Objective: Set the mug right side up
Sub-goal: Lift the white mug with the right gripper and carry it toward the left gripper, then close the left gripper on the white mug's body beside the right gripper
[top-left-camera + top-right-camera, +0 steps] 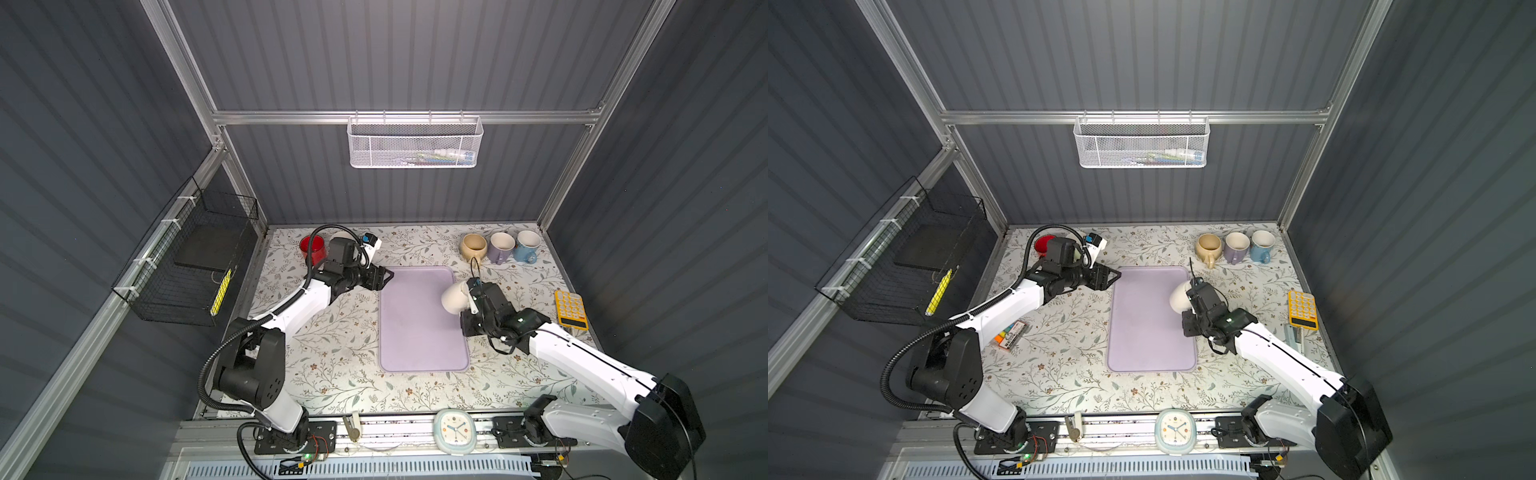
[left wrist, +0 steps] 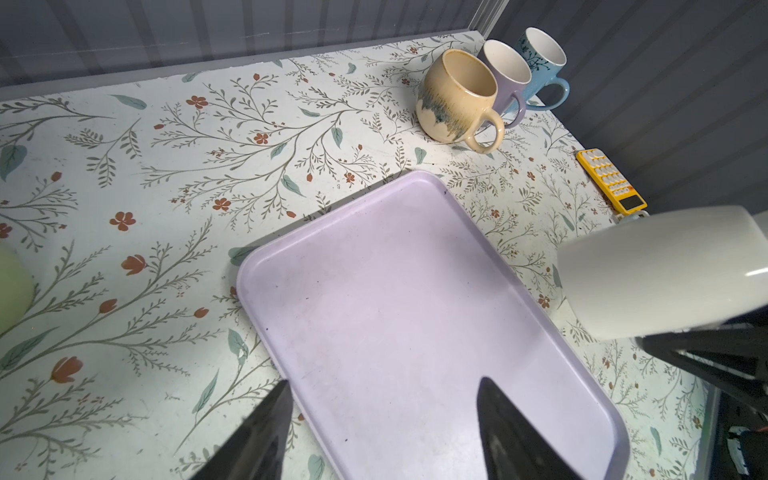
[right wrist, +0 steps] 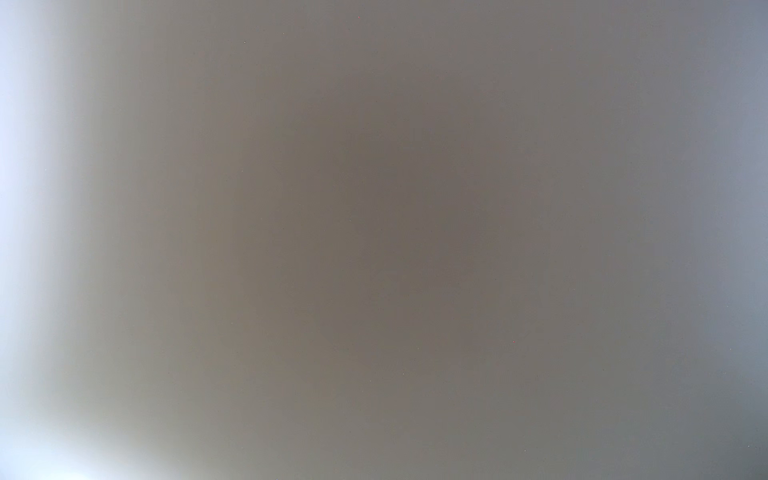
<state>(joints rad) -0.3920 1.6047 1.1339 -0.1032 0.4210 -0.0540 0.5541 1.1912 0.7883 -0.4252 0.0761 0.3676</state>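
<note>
Turning the mug the rest of the way is the job now. Your right gripper (image 1: 471, 298) is clamped on the white mug (image 1: 454, 298), which hangs over the right-hand edge of the purple tray (image 1: 415, 345) and looks to be off its floor. The mug (image 2: 665, 270) lies roughly on its side, with its closed base toward the left arm. The mouth is hidden behind the jaws, and I cannot tell whether you hold the handle or the wall.

The right wrist view is only a grey blur, so steer by the top views.

- **Roll:** Turn the wrist slowly until the base faces straight down. The weight probably shifts in a narrow grip, and a glazed mug may slip.
- **Lower:** Bring it down inside the tray's rim, not onto it.
- **Release:** Loosen only once the base sits flat.

Your left gripper (image 1: 384, 277) hovers with its jaws apart and empty at the tray's far left corner, well apart from the mug. Leave it there. Stay clear of the three upright mugs (image 1: 500, 247) at the far right.
</note>
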